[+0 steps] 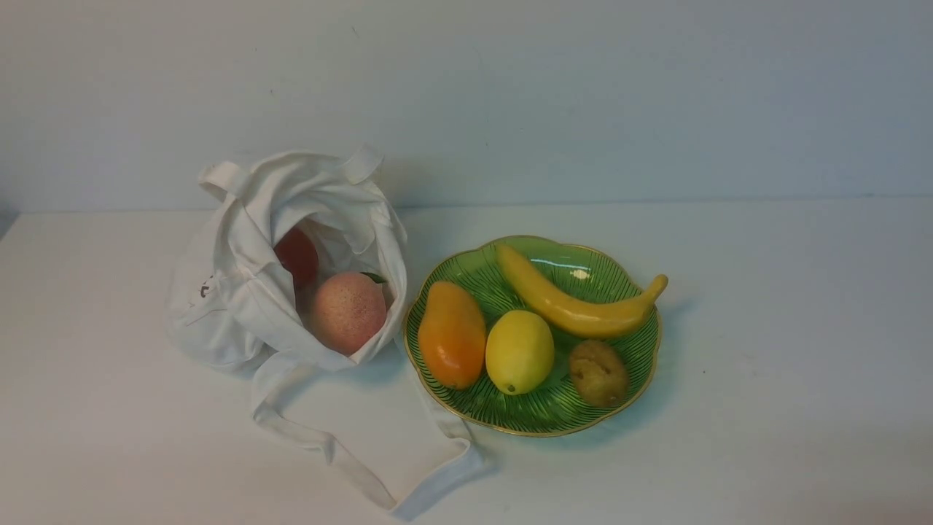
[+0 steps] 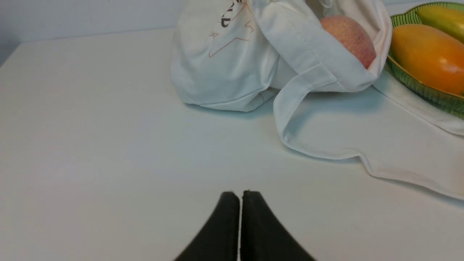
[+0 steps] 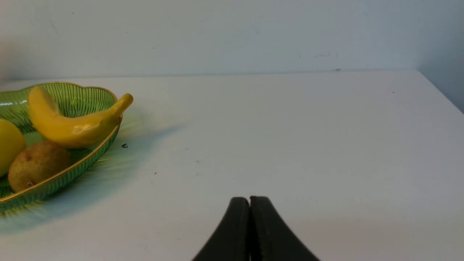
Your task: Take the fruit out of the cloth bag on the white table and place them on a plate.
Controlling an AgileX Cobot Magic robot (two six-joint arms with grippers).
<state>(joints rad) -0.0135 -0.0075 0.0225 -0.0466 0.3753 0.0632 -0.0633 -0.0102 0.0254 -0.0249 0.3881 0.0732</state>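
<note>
Green ribbed gold-rimmed plate [image 1: 634, 364]; pink speckled peach [image 1: 348, 312].

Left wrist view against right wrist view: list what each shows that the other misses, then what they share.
Only the left wrist view: the cloth bag, the peach in its mouth, the orange mango and the shut left claw. Only the right wrist view: the brown fruit, the lemon and the shut right claw. Shared: plate, banana, white table.
</note>
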